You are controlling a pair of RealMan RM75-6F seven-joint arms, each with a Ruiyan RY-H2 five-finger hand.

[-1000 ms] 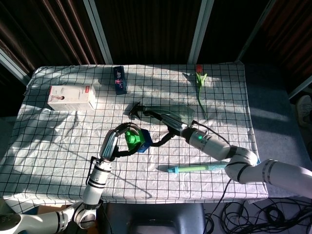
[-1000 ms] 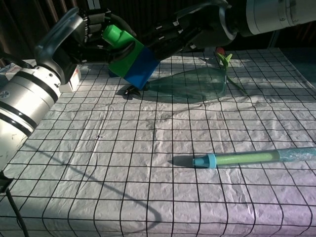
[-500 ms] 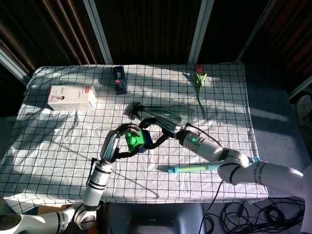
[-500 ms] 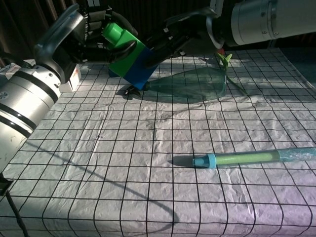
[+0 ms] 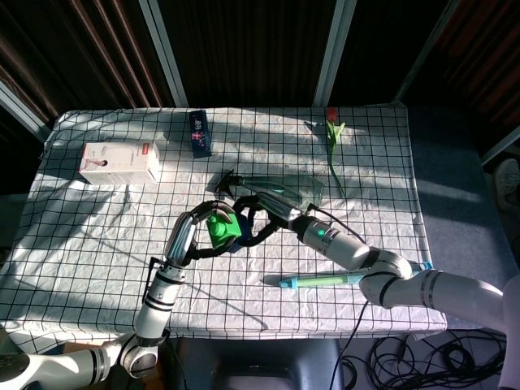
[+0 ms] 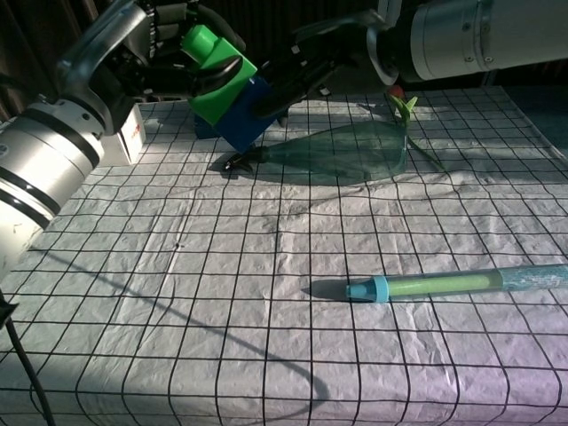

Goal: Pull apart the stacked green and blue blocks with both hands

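Observation:
The green block (image 6: pixel 216 82) and the blue block (image 6: pixel 248 119) are still joined, held tilted in the air above the table. My left hand (image 6: pixel 149 43) grips the green block from the left, with its thumb across the block's front. My right hand (image 6: pixel 302 73) reaches in from the right, its dark fingers (image 6: pixel 282 91) wrapped onto the blue block's right side. In the head view the green block (image 5: pixel 219 230) sits between the left hand (image 5: pixel 193 233) and the right hand (image 5: pixel 262 218). Only a sliver of the blue block (image 5: pixel 234 244) shows there.
A clear green bottle (image 6: pixel 346 151) lies on the checked cloth just behind the hands. A blue-capped green tube (image 6: pixel 426 284) lies at the front right. A tulip (image 5: pixel 333 138) lies at the back right. A white box (image 5: pixel 119 162) and a small dark box (image 5: pixel 199 132) are at the back left.
My right hand has moved in leftward and its fingers have come around the blue block. The stack has shifted slightly up with the left hand.

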